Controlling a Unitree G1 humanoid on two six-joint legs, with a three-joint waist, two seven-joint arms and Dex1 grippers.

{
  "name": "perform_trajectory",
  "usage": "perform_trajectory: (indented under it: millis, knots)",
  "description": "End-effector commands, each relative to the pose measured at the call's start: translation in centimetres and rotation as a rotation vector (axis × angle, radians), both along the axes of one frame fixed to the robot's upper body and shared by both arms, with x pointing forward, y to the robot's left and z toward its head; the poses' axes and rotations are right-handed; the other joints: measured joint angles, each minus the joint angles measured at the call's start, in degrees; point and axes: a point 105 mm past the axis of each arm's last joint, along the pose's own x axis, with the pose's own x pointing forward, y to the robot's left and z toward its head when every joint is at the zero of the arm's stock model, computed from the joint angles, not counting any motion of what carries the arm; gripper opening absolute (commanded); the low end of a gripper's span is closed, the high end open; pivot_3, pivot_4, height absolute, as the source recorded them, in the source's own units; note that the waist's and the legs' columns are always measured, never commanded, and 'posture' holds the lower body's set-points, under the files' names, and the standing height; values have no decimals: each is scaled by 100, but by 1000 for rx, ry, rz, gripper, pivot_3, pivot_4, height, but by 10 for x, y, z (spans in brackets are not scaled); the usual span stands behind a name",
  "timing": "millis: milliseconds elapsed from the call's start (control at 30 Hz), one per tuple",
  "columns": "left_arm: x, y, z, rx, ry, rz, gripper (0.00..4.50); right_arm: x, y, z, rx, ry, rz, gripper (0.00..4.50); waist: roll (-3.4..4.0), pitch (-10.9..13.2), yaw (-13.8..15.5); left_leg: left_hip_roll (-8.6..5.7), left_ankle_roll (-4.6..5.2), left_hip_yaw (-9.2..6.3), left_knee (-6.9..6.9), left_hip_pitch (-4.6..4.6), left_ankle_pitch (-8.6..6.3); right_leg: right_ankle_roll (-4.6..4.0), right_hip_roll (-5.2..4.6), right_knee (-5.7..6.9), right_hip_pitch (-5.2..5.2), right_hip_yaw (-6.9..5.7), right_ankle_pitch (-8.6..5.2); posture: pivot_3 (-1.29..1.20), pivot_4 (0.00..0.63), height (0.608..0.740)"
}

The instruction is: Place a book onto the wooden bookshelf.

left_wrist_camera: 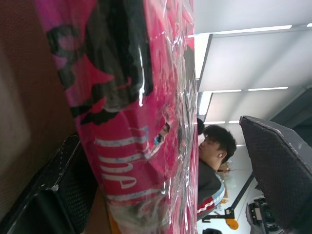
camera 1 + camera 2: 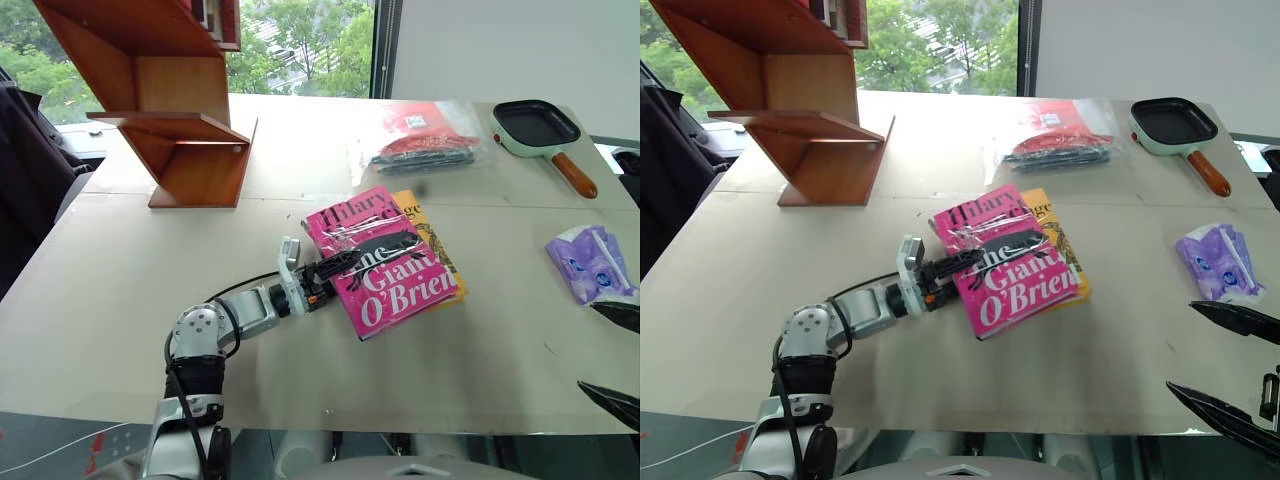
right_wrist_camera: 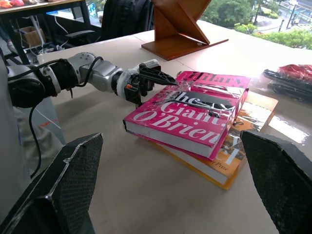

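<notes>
The book (image 2: 385, 262), bright pink and wrapped in glossy plastic, lies flat on a yellow book (image 2: 443, 252) in the middle of the table. My left gripper (image 2: 352, 264) reaches level to its near left edge. One finger lies over the cover and the other finger (image 1: 44, 195) is against the book's underside. In the left wrist view a gap shows between the book (image 1: 131, 112) and the upper finger (image 1: 278, 170), so the gripper is open astride the edge. The wooden bookshelf (image 2: 185, 130) stands at the far left. My right gripper (image 2: 1181, 345) hangs open at the near right.
A green pan (image 2: 535, 125) with a brown handle sits at the far right. A plastic bag of red and dark items (image 2: 425, 135) lies behind the books. A purple packet (image 2: 590, 262) lies near the right edge. A person (image 1: 214, 151) shows beyond the table.
</notes>
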Motion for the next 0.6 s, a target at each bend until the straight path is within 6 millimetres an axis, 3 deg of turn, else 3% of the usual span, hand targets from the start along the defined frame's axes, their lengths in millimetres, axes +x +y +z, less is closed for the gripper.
perform_trajectory:
  millis: [33,200,233,300,367,433,533,600]
  knots:
    - [-4,-3,-19,-21,91,10,3040,2,3,6,3,-22,8,4500,13,-9,9,0,0,0,0,-1,0,0,0,-1,0,0,0,0,150,740]
    - [-7,-8,-16,-50,88,3,777,6,4,7,5,-24,13,4500,24,-16,11,0,2,0,-3,-1,-1,-1,-1,-3,0,-1,0,0,150,740]
    - [-7,-8,-15,-57,85,8,633,6,5,7,7,-24,14,4500,24,-16,9,0,2,0,-4,-1,-1,-1,-1,-3,0,-1,0,0,150,740]
    - [-5,-1,-5,-89,50,40,635,9,6,8,11,-24,21,4500,25,-17,7,0,3,0,-4,-2,-2,0,-2,-7,0,-1,0,0,150,740]
    - [-1,12,17,-130,-49,107,635,14,8,8,16,-22,33,4500,23,-14,-22,0,3,0,-4,-4,-2,0,-1,-10,0,-1,0,0,150,740]
    - [2,24,46,-125,-208,165,635,18,8,7,16,-20,39,4500,3,-2,-31,1,2,0,-10,-10,-1,-1,-2,-13,-5,0,0,0,150,740]
    - [-11,31,95,40,-539,137,635,32,4,8,21,-27,30,4500,-41,27,-44,4,-2,-1,-13,-37,1,-4,2,-12,-34,-3,-1,0,150,740]
    - [-20,33,139,46,-733,117,635,45,3,8,26,-37,28,4500,-42,30,-45,4,-3,-2,-7,-62,2,-4,2,-12,-57,-6,0,0,150,740]
